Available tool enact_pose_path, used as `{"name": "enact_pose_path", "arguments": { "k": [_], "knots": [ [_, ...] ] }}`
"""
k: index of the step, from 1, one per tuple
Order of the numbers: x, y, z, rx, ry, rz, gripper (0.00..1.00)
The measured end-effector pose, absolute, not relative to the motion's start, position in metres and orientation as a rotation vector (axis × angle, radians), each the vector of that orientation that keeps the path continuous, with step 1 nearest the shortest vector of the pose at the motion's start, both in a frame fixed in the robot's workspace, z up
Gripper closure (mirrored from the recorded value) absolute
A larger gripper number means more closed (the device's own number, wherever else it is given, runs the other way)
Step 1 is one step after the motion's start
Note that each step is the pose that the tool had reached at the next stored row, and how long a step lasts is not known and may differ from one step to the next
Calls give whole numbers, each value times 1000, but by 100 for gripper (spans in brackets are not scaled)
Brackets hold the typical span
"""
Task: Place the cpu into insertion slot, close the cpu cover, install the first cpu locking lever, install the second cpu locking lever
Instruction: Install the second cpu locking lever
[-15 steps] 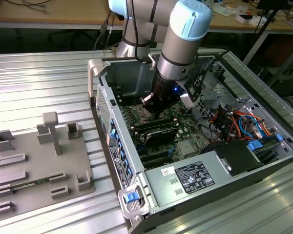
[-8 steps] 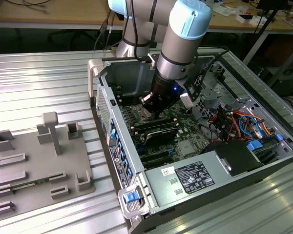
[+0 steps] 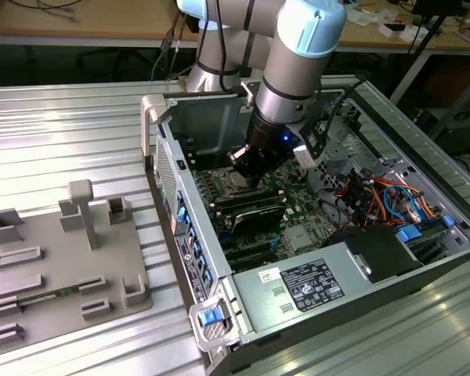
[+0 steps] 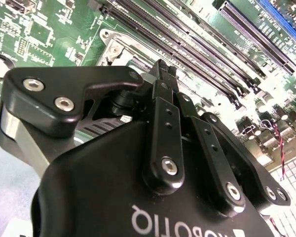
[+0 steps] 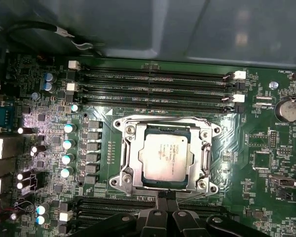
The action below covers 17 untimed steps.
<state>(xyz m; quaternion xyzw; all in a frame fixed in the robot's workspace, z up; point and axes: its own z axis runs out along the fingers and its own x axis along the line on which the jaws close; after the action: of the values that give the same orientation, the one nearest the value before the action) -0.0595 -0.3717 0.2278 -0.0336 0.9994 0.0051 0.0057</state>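
In the first wrist view the cpu (image 5: pixel 165 157), a square chip with a dull silver top, lies flat in its socket on the green motherboard. The cpu cover (image 5: pixel 129 153), a shiny metal frame, lies down around it. A thin wire lever (image 5: pixel 191 194) runs along the socket edge nearest my gripper (image 5: pixel 166 196), whose black fingertips are pressed together right at that edge. From behind, in the second wrist view, the gripper (image 4: pixel 164 69) looks shut, just short of a socket corner (image 4: pixel 113 47). In the exterior view the gripper (image 3: pixel 247 178) is low inside the open computer case, over the socket (image 3: pixel 229 185).
Rows of memory slots (image 5: pixel 158 84) flank the socket on two sides, and a line of capacitors (image 5: pixel 68 143) stands beside it. The case walls (image 3: pixel 160 149) enclose the board. Orange and blue cables (image 3: pixel 376 196) and a power supply (image 3: pixel 298 286) fill the exterior view's right. A grey fixture plate (image 3: pixel 55 266) lies outside.
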Motion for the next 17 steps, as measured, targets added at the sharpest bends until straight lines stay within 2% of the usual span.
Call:
{"name": "enact_pose_path", "arguments": {
  "k": [10, 12, 15, 17],
  "knots": [
    [-52, -376, 233, -100, 3129, 6, 89],
    [-52, -378, 233, -97, 3129, 39, 89],
    [-52, -381, 232, -94, 3124, 140, 89],
    [-53, -382, 232, -92, 3124, 140, 89]
  ]
}}
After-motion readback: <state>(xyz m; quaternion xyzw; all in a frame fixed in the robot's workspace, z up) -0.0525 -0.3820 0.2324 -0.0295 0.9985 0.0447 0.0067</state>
